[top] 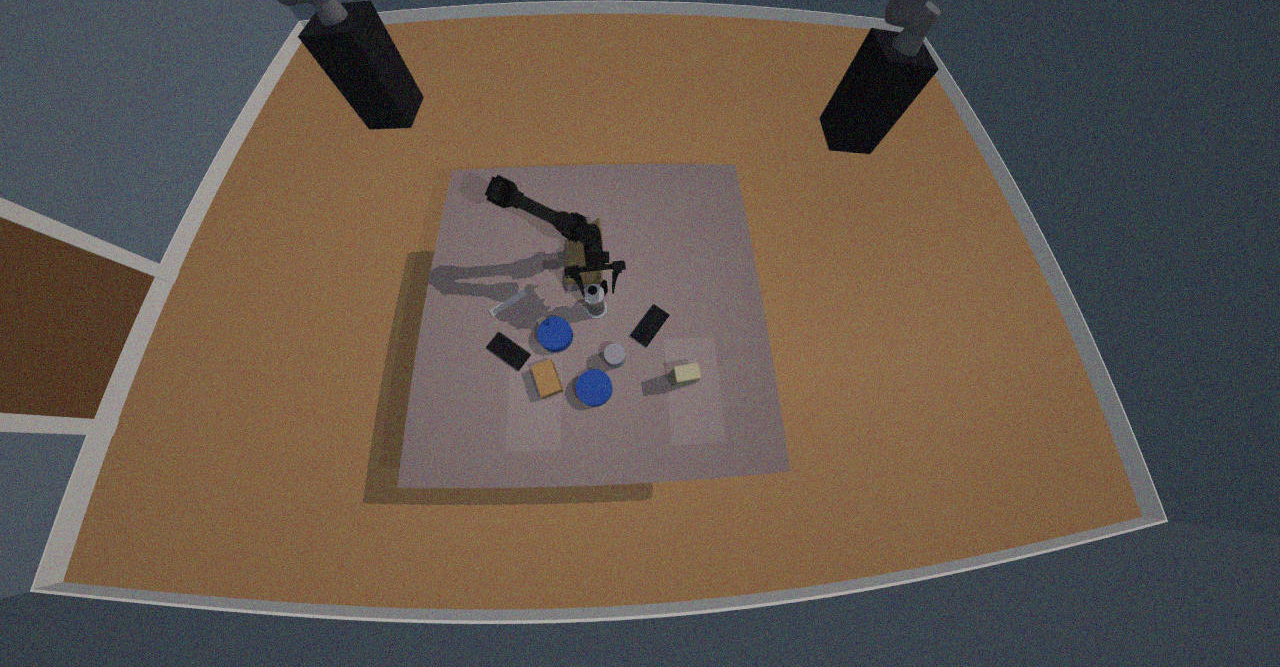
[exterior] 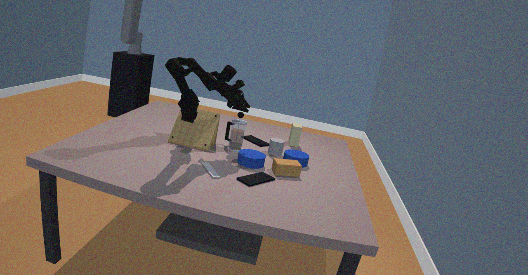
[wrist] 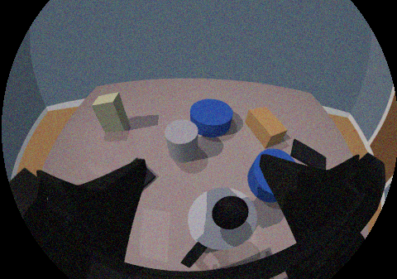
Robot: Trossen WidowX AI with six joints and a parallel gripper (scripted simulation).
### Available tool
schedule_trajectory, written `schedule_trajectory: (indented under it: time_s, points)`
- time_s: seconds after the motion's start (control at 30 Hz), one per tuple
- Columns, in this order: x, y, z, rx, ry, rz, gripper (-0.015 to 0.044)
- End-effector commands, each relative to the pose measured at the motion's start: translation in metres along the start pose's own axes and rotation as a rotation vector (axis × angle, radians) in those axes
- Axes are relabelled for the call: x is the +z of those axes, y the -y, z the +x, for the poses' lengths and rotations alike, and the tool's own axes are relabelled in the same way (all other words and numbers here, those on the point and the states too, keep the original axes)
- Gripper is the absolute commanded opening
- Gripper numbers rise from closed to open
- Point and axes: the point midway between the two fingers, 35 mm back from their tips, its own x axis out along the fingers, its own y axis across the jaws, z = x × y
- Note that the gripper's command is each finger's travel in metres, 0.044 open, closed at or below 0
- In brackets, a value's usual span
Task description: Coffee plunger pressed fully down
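The coffee press (top: 597, 309) (exterior: 236, 135) is a clear glass jug with a black handle, upright on the table beside the robot's wooden base. Its round black plunger knob (top: 592, 289) (exterior: 240, 114) (wrist: 230, 212) stands a little above the pale lid (wrist: 198, 220), with a short stretch of rod between. A thin rod and a brownish fill show through the glass. My gripper (top: 597, 292) (exterior: 248, 109) (wrist: 205, 164) is wide open and empty. Its fingertips are just above the knob in the exterior view, and the knob shows between the fingers in the wrist view, touching neither.
Near the press are two blue discs (exterior: 251, 158) (wrist: 212, 117), a grey cylinder (exterior: 276, 146) (wrist: 182, 140) and a black slab (top: 649, 324). Further off are an orange block (exterior: 286, 167), another black slab (exterior: 255, 179), a pale yellow block (exterior: 295, 135) and a grey bar (exterior: 210, 169).
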Motion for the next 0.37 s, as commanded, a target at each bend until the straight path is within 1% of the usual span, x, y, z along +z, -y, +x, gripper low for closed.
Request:
schedule_trajectory:
  time_s: [0.0, 0.13, 0.33]
  points:
    - [0.020, 0.004, -0.026, -0.013, -0.016, 0.006, 0.0440]
    - [0.033, 0.016, -0.049, -0.034, -0.012, -0.001, 0.0440]
    - [0.034, 0.017, -0.050, -0.035, -0.012, -0.001, 0.0440]
